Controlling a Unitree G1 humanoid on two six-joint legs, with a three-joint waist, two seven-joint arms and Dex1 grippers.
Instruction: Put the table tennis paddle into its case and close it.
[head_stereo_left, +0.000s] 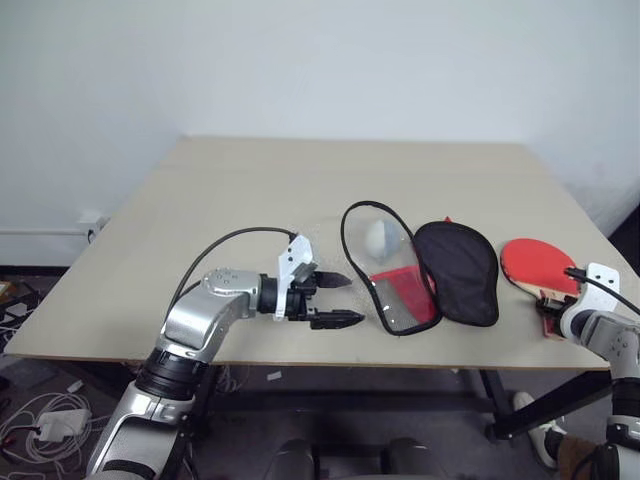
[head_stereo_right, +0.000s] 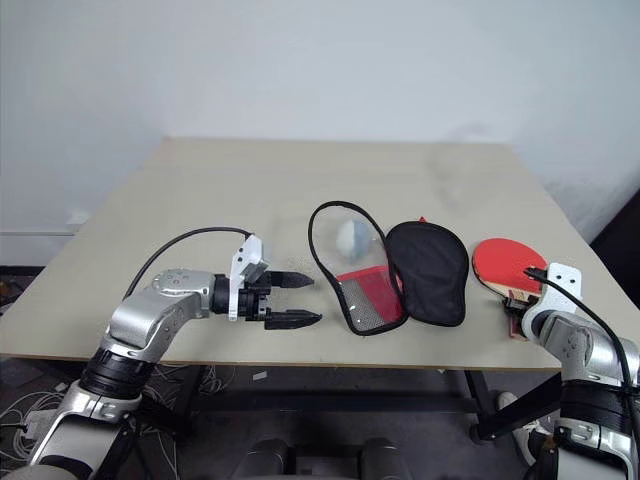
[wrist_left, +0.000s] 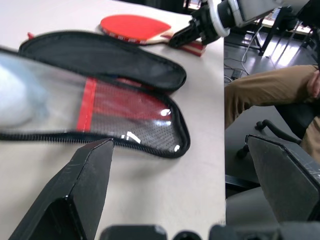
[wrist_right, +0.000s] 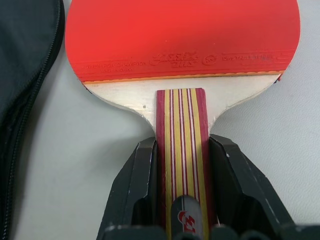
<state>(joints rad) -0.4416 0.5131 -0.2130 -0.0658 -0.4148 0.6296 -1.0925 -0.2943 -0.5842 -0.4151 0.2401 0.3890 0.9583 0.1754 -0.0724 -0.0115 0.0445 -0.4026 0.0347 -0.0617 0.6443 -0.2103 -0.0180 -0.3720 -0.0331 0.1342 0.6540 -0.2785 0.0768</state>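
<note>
Left gripper hangs spread, empty, at nine o'clock of the unzipped case; right gripper clamps the table tennis paddle handle at three o'clock.

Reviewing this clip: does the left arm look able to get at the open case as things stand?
Probably yes. The left gripper hangs with fingers apart just beside the case, which lies unzipped and flat on the table with bare tabletop between them. The right gripper is off at the paddle, not in the way.
</note>
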